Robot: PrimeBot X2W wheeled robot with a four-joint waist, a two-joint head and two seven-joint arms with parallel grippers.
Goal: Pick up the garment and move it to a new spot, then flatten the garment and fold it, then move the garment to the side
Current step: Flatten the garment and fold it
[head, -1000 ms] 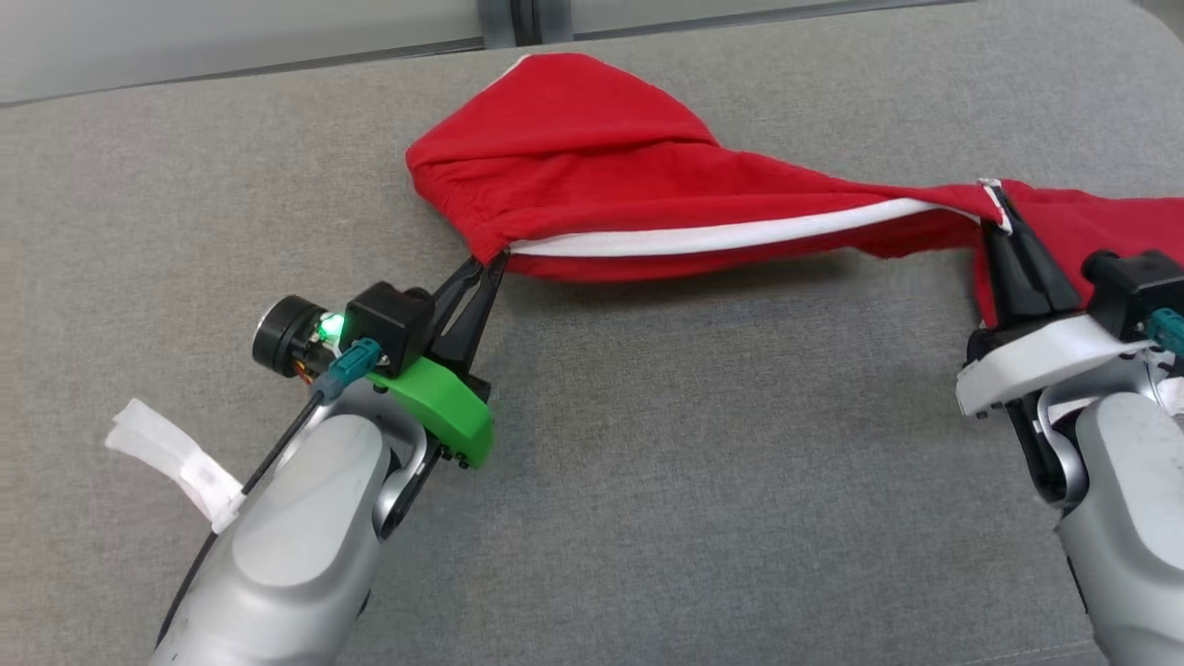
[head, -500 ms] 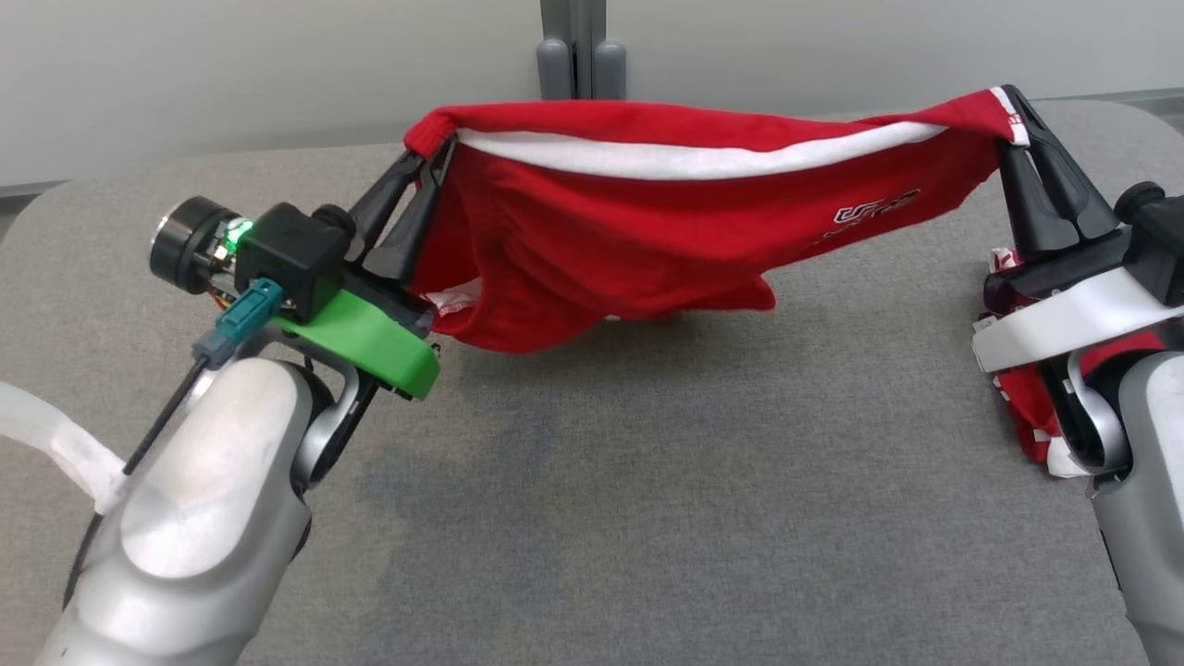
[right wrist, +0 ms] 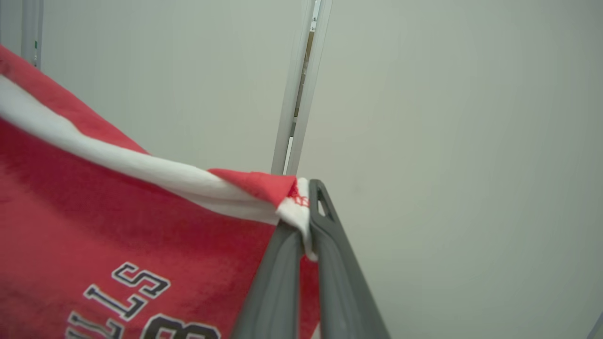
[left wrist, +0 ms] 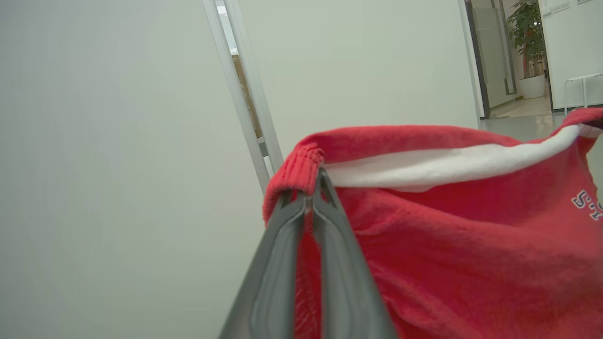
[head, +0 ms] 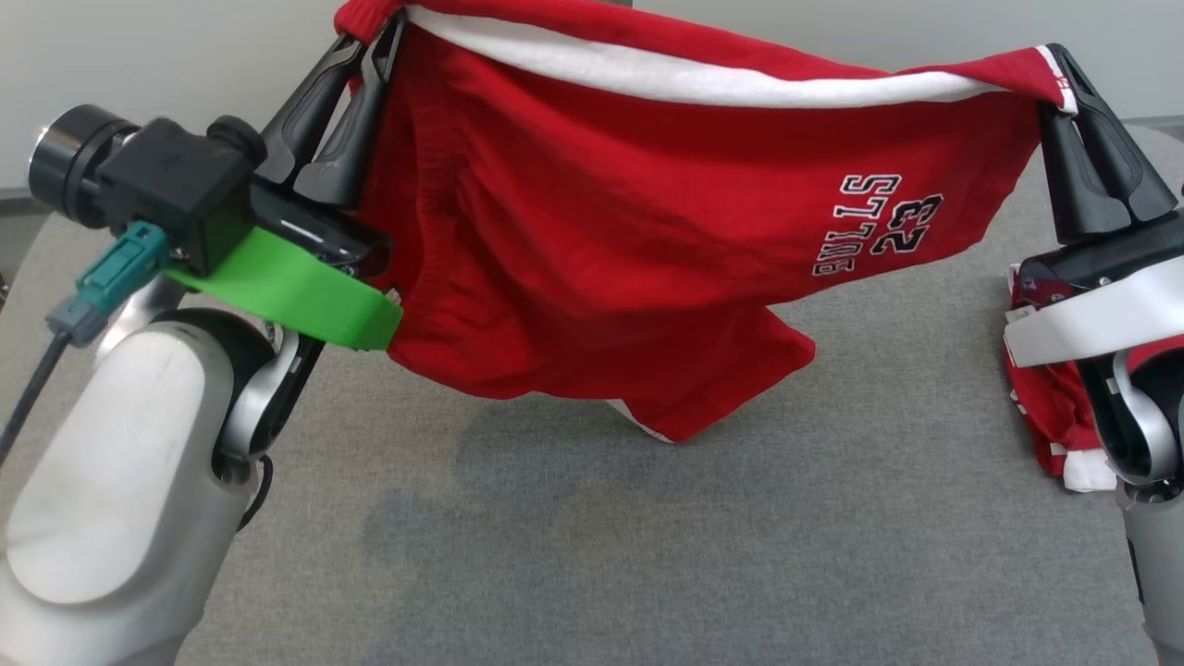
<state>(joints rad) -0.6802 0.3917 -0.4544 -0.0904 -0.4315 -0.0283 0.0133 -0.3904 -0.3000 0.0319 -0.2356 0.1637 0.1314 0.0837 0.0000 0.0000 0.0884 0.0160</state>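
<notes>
The garment (head: 592,240) is a pair of red shorts with a white side stripe and "BULLS 23" lettering. It hangs stretched in the air between both grippers, its lower edge sagging toward the grey surface. My left gripper (head: 365,32) is shut on the ribbed waistband corner at the upper left; the left wrist view shows the left gripper (left wrist: 308,190) pinching that red band of the garment (left wrist: 471,254). My right gripper (head: 1059,65) is shut on the opposite hem corner; the right gripper (right wrist: 306,214) clamps the white-edged corner of the garment (right wrist: 94,212).
A grey fabric-covered table (head: 647,555) lies beneath the hanging shorts. Another red and white cloth (head: 1050,416) sits at the right edge beside my right arm. A pale wall (head: 139,55) rises behind the table.
Both grippers have lifted the garment up off the table, from a stretched twist near the surface to a hanging spread sheet. The head camera has tilted too, so the whole picture has shifted.
</notes>
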